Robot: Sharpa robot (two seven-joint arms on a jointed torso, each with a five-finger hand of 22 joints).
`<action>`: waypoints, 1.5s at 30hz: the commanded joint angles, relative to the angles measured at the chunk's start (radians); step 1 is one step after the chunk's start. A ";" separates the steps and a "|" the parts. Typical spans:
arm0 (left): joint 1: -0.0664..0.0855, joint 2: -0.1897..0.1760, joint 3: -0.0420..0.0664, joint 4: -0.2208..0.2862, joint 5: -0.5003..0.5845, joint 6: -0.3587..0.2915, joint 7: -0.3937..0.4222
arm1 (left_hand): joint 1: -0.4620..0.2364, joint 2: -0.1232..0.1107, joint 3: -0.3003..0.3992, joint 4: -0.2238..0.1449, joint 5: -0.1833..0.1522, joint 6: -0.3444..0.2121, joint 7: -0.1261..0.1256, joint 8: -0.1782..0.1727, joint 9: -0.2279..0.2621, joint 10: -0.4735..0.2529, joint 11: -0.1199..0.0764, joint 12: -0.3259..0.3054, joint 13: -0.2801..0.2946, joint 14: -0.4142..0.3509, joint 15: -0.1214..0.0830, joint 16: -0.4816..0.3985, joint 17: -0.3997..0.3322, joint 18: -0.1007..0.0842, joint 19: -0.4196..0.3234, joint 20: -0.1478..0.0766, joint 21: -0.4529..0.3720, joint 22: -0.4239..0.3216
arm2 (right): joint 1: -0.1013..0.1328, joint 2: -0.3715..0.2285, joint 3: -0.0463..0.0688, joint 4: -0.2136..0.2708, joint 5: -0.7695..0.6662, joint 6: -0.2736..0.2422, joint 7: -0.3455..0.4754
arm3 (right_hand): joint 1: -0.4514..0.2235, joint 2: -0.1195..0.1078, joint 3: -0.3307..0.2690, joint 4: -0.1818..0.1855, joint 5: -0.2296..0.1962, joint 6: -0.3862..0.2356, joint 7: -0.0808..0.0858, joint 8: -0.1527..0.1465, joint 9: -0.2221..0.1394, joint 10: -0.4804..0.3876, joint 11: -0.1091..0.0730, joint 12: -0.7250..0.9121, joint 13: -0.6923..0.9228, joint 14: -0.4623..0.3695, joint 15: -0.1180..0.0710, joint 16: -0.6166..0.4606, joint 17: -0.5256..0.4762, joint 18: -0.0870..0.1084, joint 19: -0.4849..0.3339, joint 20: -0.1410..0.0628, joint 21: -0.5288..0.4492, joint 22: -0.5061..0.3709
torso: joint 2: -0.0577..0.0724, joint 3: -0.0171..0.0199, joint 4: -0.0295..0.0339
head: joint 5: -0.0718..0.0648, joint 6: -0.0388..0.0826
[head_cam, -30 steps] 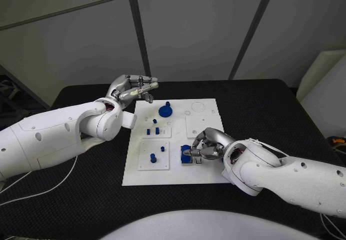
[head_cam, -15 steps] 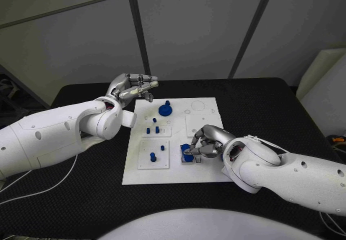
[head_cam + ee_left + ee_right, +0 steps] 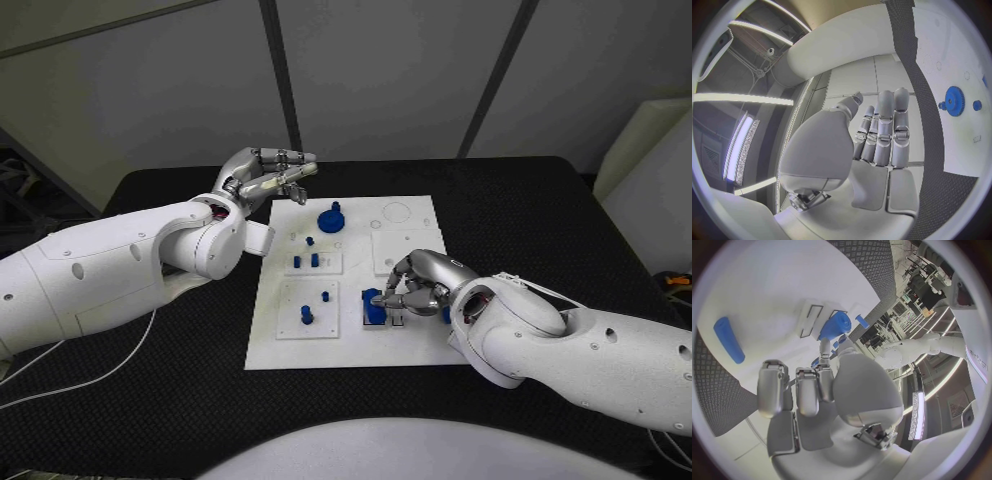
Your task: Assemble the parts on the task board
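Right silver hand (image 3: 414, 285) hovers over the near right part of the white task board (image 3: 411, 345), its fingers nearly closed above a small blue block-shaped part (image 3: 375, 306) that stands on the board just on its inner side; the right wrist view shows this blue piece (image 3: 835, 326) beyond the fingertips. Left silver hand (image 3: 265, 176) hovers off the board's far left corner, fingers curled together on nothing, with the blue gear-shaped part (image 3: 332, 220) nearest to it. By my judgement the right hand is the nearer one for seating the block, straight down.
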 commanded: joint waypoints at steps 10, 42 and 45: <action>0.001 0.001 0.001 -0.002 0.001 0.011 0.003 | 0.006 0.002 -0.006 0.002 0.004 -0.004 0.001 -0.001 0.000 -0.006 0.001 0.007 -0.002 -0.005 0.001 0.001 -0.002 -0.019 -0.002 0.006 -0.007 -0.001 | 0.001 -0.034 0.000 0.027 0.077 -0.038 0.136 | 0.001 -0.007 -0.011 0.004 0.010 0.003 0.000 0.007 0.010 0.008 0.004 0.007 0.134 0.104 -0.005 0.008 0.238 -0.011 0.002 -0.007 0.005 0.102 | 0.000 0.0005 -0.0007 | 0.001 -0.001; -0.002 0.002 0.001 -0.003 0.001 0.012 0.000 | 0.006 0.003 -0.006 0.002 0.004 -0.004 0.002 -0.001 0.000 -0.007 0.001 0.008 -0.002 -0.006 0.001 0.002 -0.002 -0.019 -0.002 0.006 -0.007 -0.002 | 0.001 -0.033 0.000 -0.002 0.059 0.016 0.096 | 0.111 0.036 0.008 -0.055 -0.057 -0.002 0.000 -0.005 0.022 0.001 0.003 -0.006 0.129 0.104 -0.005 0.008 0.238 -0.010 -0.001 -0.007 0.001 0.100 | 0.002 0.0002 0.0009 | -0.001 0.000; -0.002 0.002 0.001 -0.003 0.001 0.012 0.000 | 0.006 0.003 -0.007 0.002 0.004 -0.005 0.002 -0.001 0.000 -0.008 0.001 0.009 -0.002 -0.006 0.001 0.002 -0.003 -0.019 -0.002 0.006 -0.007 -0.002 | 0.001 -0.021 0.000 -0.011 0.057 0.007 0.093 | 0.111 0.039 0.009 -0.054 -0.054 -0.001 -0.001 -0.005 0.022 0.001 0.003 -0.005 0.129 0.104 -0.005 0.008 0.238 -0.011 0.000 -0.008 0.001 0.101 | 0.001 0.0002 0.0011 | -0.003 -0.001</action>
